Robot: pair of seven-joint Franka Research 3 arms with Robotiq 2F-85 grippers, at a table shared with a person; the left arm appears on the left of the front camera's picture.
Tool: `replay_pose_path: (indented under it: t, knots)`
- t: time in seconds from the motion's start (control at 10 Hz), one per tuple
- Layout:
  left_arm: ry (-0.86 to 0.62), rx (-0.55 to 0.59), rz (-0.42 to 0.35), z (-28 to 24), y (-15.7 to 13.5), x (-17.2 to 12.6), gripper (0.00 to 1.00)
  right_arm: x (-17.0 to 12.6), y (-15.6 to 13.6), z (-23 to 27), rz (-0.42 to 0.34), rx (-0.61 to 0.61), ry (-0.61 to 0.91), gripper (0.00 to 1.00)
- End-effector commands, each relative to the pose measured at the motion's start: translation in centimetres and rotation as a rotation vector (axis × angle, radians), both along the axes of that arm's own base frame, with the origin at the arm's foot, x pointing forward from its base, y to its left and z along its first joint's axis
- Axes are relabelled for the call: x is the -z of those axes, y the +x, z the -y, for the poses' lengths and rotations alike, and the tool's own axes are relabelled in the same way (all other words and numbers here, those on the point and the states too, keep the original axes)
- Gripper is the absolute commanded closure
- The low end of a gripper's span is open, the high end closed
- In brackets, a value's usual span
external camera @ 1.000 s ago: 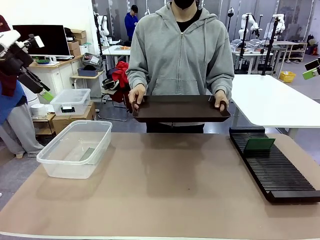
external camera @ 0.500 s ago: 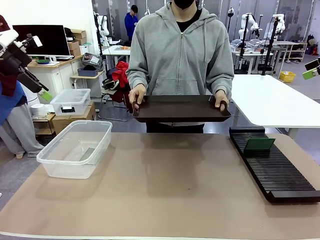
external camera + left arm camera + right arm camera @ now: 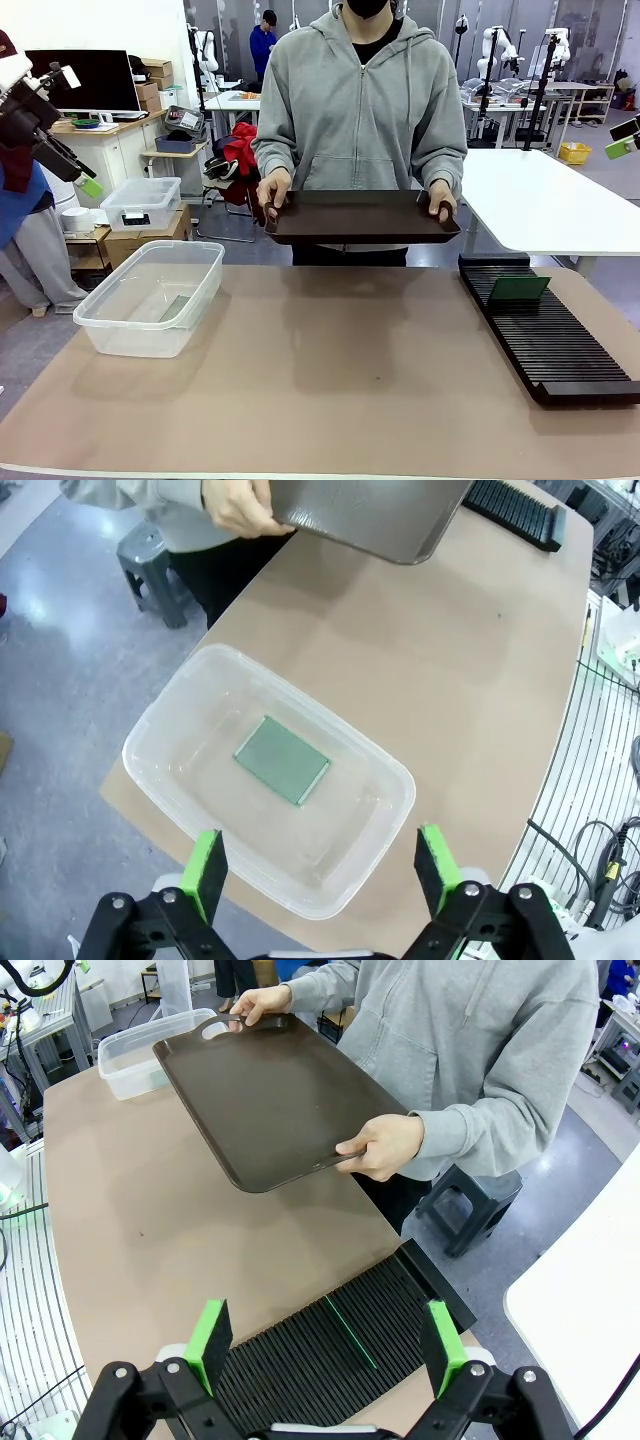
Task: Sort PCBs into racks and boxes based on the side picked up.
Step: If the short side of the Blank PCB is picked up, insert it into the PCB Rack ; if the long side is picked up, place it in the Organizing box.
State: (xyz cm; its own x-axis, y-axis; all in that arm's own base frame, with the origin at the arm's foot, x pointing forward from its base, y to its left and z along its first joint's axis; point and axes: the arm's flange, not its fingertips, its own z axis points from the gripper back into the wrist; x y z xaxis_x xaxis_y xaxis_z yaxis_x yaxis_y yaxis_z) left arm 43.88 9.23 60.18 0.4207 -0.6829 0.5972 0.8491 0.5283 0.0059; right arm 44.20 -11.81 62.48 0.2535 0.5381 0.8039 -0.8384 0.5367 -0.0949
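Overhead, both arms' fingers point(image 3: 318, 865) point(image 3: 327, 1345) spread wide, holding and touching nothing.

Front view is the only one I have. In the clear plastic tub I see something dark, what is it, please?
Observer: A flat green circuit board, lying on the floor of the clear plastic tub.
Operator: And the tray, is something on it?
Observer: No, the dark brown handled tray is bare on top.
Operator: The green board in the rack, how does it stand?
Observer: On edge in one slot of the long black slotted rack, the second green board.
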Motion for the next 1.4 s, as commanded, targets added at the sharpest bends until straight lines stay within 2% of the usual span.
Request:
replay_pose_path:
  t: [0.0, 0.3, 0.7, 1.3]
  knots:
    - [-0.093, 0.096, 0.039, -1.0, -0.2, -0.8, 0.0, 0.1, -0.1, -0.1, -0.004, 0.006, -0.005, 0.0]
    - [-0.132, 0.157, 0.121, -1.5, -0.7, -2.1, 0.0, 0.1, -0.1, -0.1, -0.004, 0.006, -0.005, 0.0]
    - [-0.129, 0.197, 0.168, -1.2, -0.8, -3.6, 0.0, 0.1, -0.1, -0.1, -0.004, 0.006, -0.005, 0.0]
    - [-0.109, 0.175, 0.151, -0.9, -0.8, -4.0, 0.0, 0.1, -0.1, -0.1, -0.004, 0.006, -0.005, 0.0]
